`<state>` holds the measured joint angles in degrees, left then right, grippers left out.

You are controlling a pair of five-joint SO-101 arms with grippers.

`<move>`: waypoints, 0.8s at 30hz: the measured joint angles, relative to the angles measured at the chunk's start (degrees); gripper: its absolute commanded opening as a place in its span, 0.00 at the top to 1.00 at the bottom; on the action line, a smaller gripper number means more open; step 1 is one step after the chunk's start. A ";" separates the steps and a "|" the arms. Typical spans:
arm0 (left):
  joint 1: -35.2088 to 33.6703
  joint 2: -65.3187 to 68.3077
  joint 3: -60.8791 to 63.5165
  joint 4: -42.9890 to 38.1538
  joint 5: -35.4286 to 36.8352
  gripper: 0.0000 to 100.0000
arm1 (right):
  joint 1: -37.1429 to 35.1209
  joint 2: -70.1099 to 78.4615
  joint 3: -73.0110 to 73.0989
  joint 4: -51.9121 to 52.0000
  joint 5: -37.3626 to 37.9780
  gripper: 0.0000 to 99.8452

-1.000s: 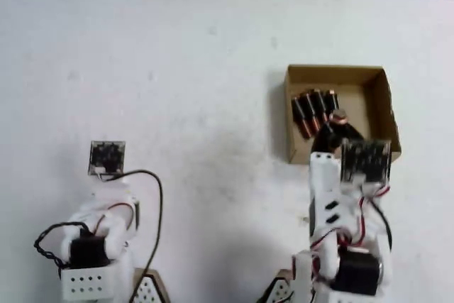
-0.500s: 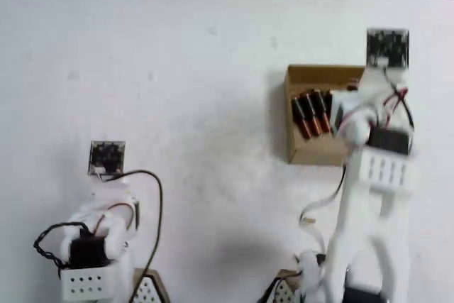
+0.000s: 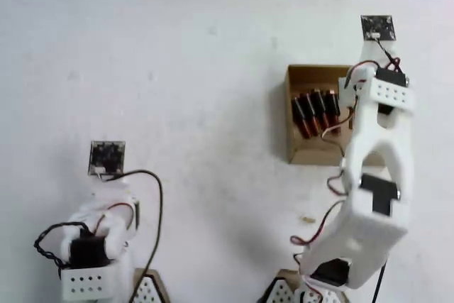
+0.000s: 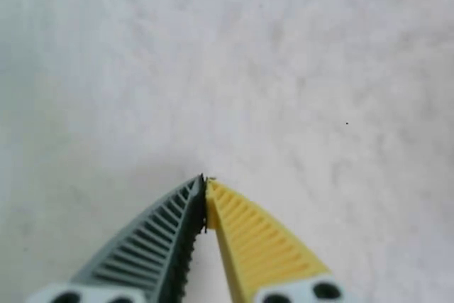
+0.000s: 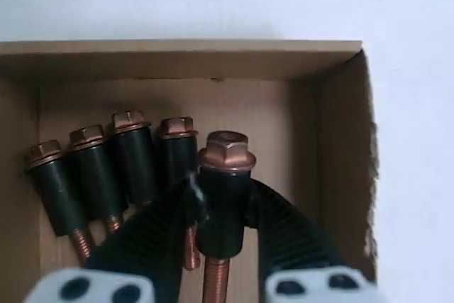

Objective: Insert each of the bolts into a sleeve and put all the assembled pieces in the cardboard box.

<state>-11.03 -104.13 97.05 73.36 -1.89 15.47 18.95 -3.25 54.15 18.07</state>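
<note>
The cardboard box (image 5: pixel 177 58) holds several assembled pieces (image 5: pixel 92 168), copper bolts in dark sleeves, lying side by side. My right gripper (image 5: pixel 224 191) hangs over the box's inside, shut on one more assembled piece (image 5: pixel 225 175), bolt head pointing away from the wrist. From above, the right arm (image 3: pixel 376 147) stretches across the right part of the box (image 3: pixel 301 154) and covers it, with the row of pieces (image 3: pixel 312 113) showing beside it. My left gripper (image 4: pixel 206 184) is shut with nothing in it, just above the bare white table.
The left arm (image 3: pixel 92 239) sits folded at the table's near left corner. A small tan speck (image 3: pixel 306 218) lies on the table in front of the box. Open white tabletop (image 3: pixel 177 69) spreads to the left of and beyond the box.
The right arm has swung up and stretched forward, carrying its piece from the box's near edge to farther over the inside. The left arm has stayed still.
</note>
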 measured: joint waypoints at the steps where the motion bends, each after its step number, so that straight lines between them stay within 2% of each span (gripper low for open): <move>1: 0.00 0.00 0.00 0.00 0.00 0.98 | 0.00 2.20 -1.67 0.00 0.00 0.98; 9: 0.00 0.00 0.00 0.00 0.00 0.98 | 0.70 17.58 -17.14 6.33 0.00 0.98; 12: 0.00 0.00 0.00 0.00 0.00 0.98 | 0.70 22.51 -23.56 9.85 0.18 0.90; 16: 0.00 0.00 0.00 0.00 0.00 0.98 | 0.53 28.04 -31.12 14.42 4.40 0.78; 24: 0.00 0.00 0.00 0.00 0.00 0.98 | 0.53 31.82 -41.58 21.54 6.42 0.77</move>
<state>-11.03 -104.13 97.05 73.36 -1.89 16.00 50.77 -44.84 75.69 24.48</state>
